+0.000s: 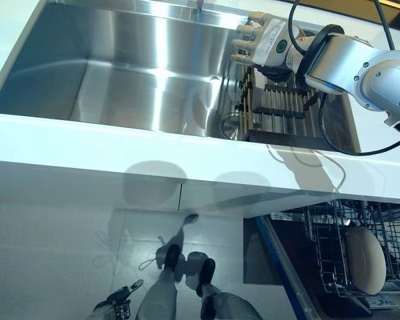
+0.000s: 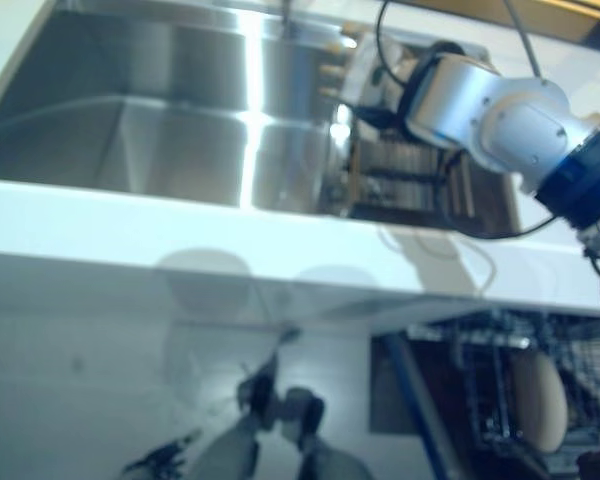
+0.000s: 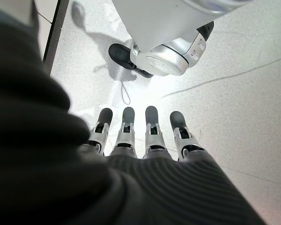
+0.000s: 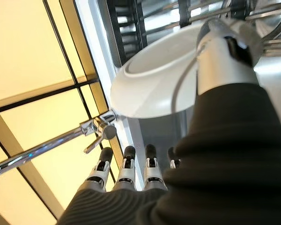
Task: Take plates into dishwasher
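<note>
My right hand (image 1: 263,37) reaches over the dark dish rack (image 1: 287,110) at the right end of the steel sink (image 1: 120,73). In the right wrist view a white plate (image 4: 150,89) stands on edge in that rack. The thumb (image 4: 222,51) lies by its rim and the fingers (image 4: 126,171) are straight, past the plate, so the hand is open. Another pale plate (image 1: 365,260) stands in the wire rack (image 1: 327,257) of the open dishwasher at the lower right. My left hand (image 3: 140,136) hangs low at the lower left (image 1: 117,305), open and empty, above the floor.
A white counter edge (image 1: 187,157) runs across in front of the sink. A chrome faucet (image 4: 96,131) stands at the back of the sink. A round drain strainer (image 1: 231,124) lies on the sink floor beside the dish rack.
</note>
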Available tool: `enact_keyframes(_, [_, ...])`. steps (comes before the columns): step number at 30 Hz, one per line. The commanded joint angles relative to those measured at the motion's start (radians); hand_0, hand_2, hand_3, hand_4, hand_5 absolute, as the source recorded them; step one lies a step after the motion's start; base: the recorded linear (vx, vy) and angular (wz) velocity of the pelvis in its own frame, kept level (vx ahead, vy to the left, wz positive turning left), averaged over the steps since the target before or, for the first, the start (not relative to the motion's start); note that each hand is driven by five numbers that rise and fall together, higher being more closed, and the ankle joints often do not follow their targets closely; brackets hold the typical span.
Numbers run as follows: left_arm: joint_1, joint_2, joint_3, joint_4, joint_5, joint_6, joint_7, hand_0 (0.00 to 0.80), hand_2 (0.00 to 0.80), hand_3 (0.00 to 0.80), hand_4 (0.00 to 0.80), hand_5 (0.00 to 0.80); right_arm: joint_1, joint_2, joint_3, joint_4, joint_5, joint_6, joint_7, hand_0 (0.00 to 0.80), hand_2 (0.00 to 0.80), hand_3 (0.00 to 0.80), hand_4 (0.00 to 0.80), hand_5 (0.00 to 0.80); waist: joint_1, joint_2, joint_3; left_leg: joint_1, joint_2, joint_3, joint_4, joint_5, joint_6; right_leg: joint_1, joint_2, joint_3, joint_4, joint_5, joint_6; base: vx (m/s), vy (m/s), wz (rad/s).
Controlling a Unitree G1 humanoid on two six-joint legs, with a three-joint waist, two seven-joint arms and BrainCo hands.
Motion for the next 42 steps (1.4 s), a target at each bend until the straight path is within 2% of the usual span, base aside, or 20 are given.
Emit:
enact_keyframes(1, [-0.008, 0.011, 0.017, 0.016, -0.034, -0.005, 0.010, 0.000, 0.000, 0.000, 0.000, 0.000, -0.016, 0.006, 0.026, 0.058, -0.066, 0.020, 0.036, 0.000, 0.000, 0.000, 0.000, 0.000, 0.019, -0.047, 0.004, 0.012, 0.035, 0.063, -0.005, -0.025, -0.042, -0.022, -0.102, 0.004, -0.002, 0.080, 0.137, 0.000, 0.000, 0.00])
enact_keyframes(12, [-0.006, 0.003, 0.020, 0.012, -0.059, -0.015, 0.014, 0.000, 0.000, 0.000, 0.000, 0.000, 0.020, 0.036, 0.003, 0.108, -0.144, 0.006, 0.091, 0.000, 0.000, 0.000, 0.000, 0.000, 0.021, -0.042, 0.017, 0.004, 0.035, 0.070, -0.005, -0.016, -0.043, -0.028, -0.103, -0.002, -0.002, 0.086, 0.135, -0.003, 0.001, 0.00])
enact_keyframes(21, [-0.005, 0.000, 0.034, 0.001, -0.091, -0.008, 0.027, 0.000, 0.000, 0.000, 0.000, 0.000, 0.036, 0.064, -0.006, 0.110, -0.126, 0.018, 0.076, 0.000, 0.000, 0.000, 0.000, 0.000, 0.029, -0.050, 0.023, 0.001, 0.037, 0.069, -0.005, -0.015, -0.043, -0.031, -0.099, -0.005, -0.002, 0.088, 0.136, 0.000, 0.000, 0.00])
enact_keyframes(22, [0.001, -0.001, 0.034, -0.001, -0.098, -0.009, 0.028, 0.000, 0.000, 0.000, 0.000, 0.000, 0.035, 0.070, -0.007, 0.112, -0.127, 0.011, 0.067, 0.405, 0.405, 0.405, 0.405, 0.405, 0.032, -0.047, 0.024, -0.001, 0.037, 0.069, -0.005, -0.014, -0.042, -0.033, -0.099, -0.007, -0.002, 0.089, 0.137, 0.000, 0.000, 0.00])
enact_keyframes(23, [0.002, -0.002, 0.035, -0.001, -0.099, -0.010, 0.028, 0.000, 0.000, 0.000, 0.000, 0.000, 0.035, 0.071, -0.007, 0.111, -0.125, 0.012, 0.067, 0.546, 0.546, 0.546, 0.546, 0.546, 0.033, -0.046, 0.024, -0.002, 0.037, 0.068, -0.005, -0.013, -0.043, -0.033, -0.099, -0.007, -0.002, 0.089, 0.137, 0.000, 0.000, 0.00])
enact_keyframes(24, [0.004, -0.004, 0.038, -0.001, -0.103, -0.010, 0.030, 0.000, 0.000, 0.000, 0.000, 0.000, 0.029, 0.079, -0.002, 0.116, -0.115, 0.026, 0.076, 0.800, 0.800, 0.800, 0.800, 0.800, 0.036, -0.043, 0.027, -0.006, 0.036, 0.066, -0.005, -0.010, -0.043, -0.035, -0.099, -0.009, -0.002, 0.090, 0.136, 0.000, 0.000, 0.00])
enact_keyframes(28, [0.011, -0.012, 0.037, -0.003, -0.111, -0.016, 0.035, 0.000, 0.000, 0.000, 0.000, 0.000, 0.010, 0.103, 0.008, 0.142, -0.069, 0.061, 0.040, 0.800, 0.800, 0.800, 0.800, 0.800, 0.043, -0.037, 0.030, -0.011, 0.033, 0.061, -0.005, -0.007, -0.042, -0.039, -0.102, -0.013, -0.002, 0.092, 0.136, -0.008, 0.007, 0.00])
enact_keyframes(33, [0.015, -0.012, 0.034, -0.006, -0.100, -0.020, 0.031, 0.000, 0.000, 0.000, 0.000, 0.000, -0.016, 0.099, 0.031, 0.173, -0.055, 0.067, 0.013, 0.800, 0.800, 0.800, 0.800, 0.800, 0.051, -0.037, 0.027, -0.016, 0.029, 0.053, -0.005, -0.006, -0.040, -0.039, -0.104, -0.020, -0.002, 0.091, 0.136, 0.000, 0.000, 0.00])
enact_keyframes(42, [0.014, 0.000, 0.040, -0.007, -0.074, -0.010, 0.023, 0.000, 0.000, 0.000, 0.000, 0.000, -0.009, 0.071, 0.029, 0.205, 0.008, 0.074, 0.064, 0.800, 0.800, 0.800, 0.800, 0.800, 0.045, -0.046, -0.002, -0.001, 0.027, 0.053, -0.005, -0.014, -0.038, -0.027, -0.106, -0.018, -0.002, 0.088, 0.139, 0.001, -0.003, 0.01])
